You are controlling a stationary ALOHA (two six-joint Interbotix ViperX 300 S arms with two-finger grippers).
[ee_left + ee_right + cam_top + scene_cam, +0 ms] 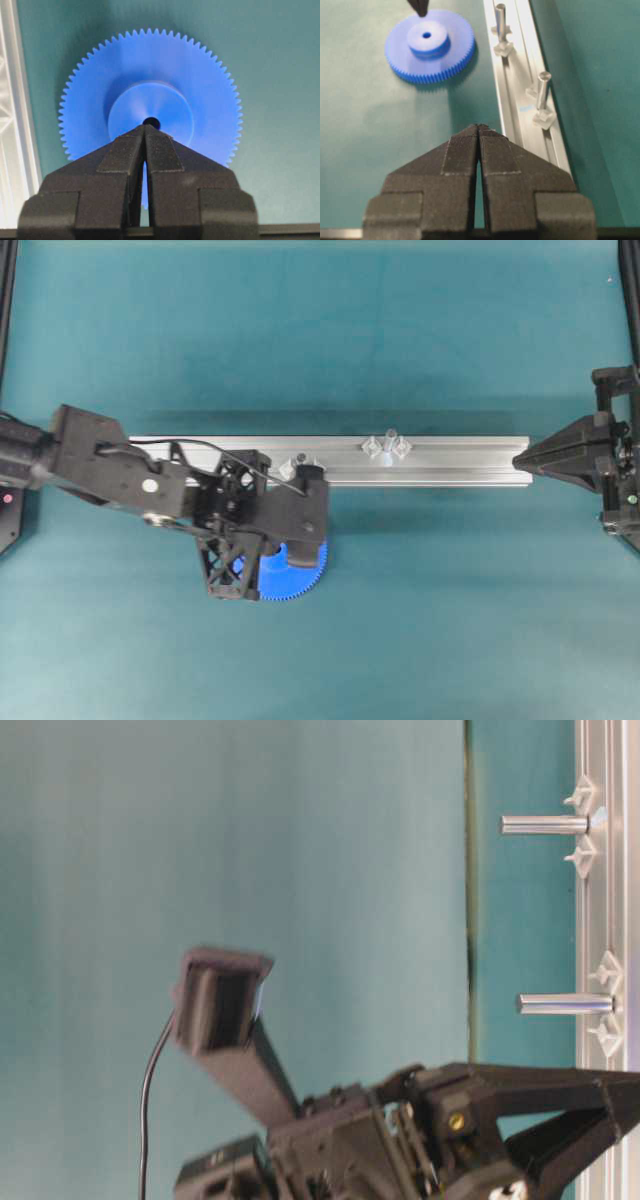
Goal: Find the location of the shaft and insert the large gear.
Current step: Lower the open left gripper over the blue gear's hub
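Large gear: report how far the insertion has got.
Nothing is inserted yet. The large gear lies flat on the mat beside the rail, untouched. The left gripper hovers over its hub, jaws closed, holding nothing. The shaft stands bare on the rail. Still to do: grasp, lift, align the centre hole, lower on.

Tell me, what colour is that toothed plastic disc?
Bright blue toothed plastic disc, clearest in the left wrist view.

The rail [440,462] lies crosswise on the table [320,330]. Two pegs stand on it: the shaft [389,436] near the middle, the other peg [298,459] to its left. The gear [297,575] lies flat on the table just in front of the rail, under the left gripper [315,502]. The right gripper [520,461] sits at the rail's right end
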